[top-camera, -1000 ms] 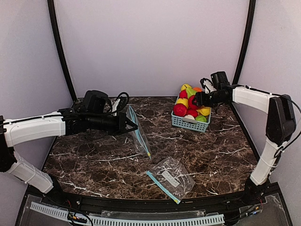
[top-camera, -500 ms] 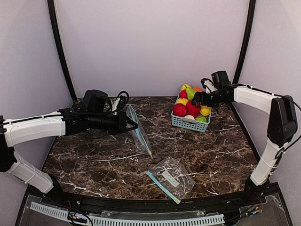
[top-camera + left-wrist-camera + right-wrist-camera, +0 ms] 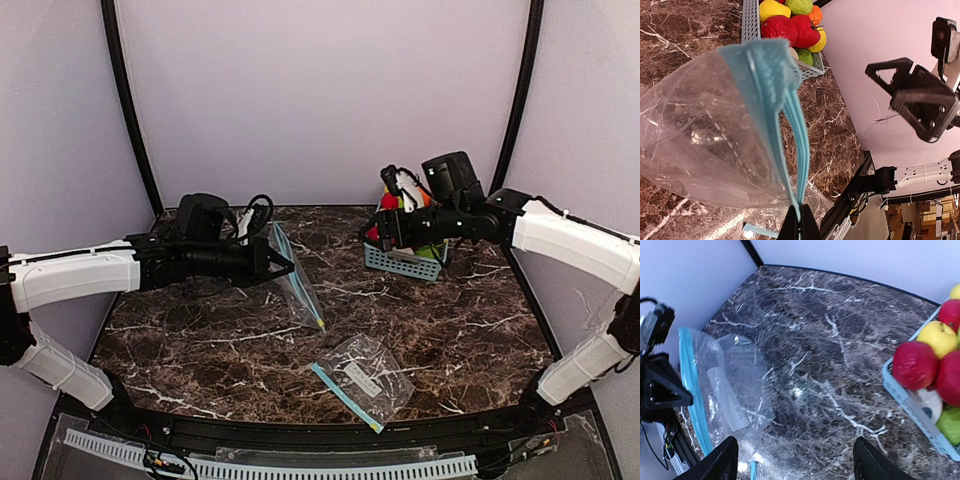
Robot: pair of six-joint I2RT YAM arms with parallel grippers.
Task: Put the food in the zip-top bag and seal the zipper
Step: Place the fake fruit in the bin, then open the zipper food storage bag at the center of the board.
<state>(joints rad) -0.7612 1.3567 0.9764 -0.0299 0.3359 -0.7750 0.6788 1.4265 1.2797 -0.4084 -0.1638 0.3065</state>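
The food [image 3: 790, 27] sits heaped in a light-blue basket [image 3: 400, 262] at the far right of the dark marbled table [image 3: 470, 330], within pale lilac walls [image 3: 320, 100]. The right gripper [image 3: 796, 455] hovers beside it, spread wide and empty. The left gripper [image 3: 800, 227] pinches the zip-top bag [image 3: 705, 130] by its blue zipper. The overhead view hides most of the fruit behind the right arm, while the wrist views show it plainly. The bag's white label is too blurred to read.
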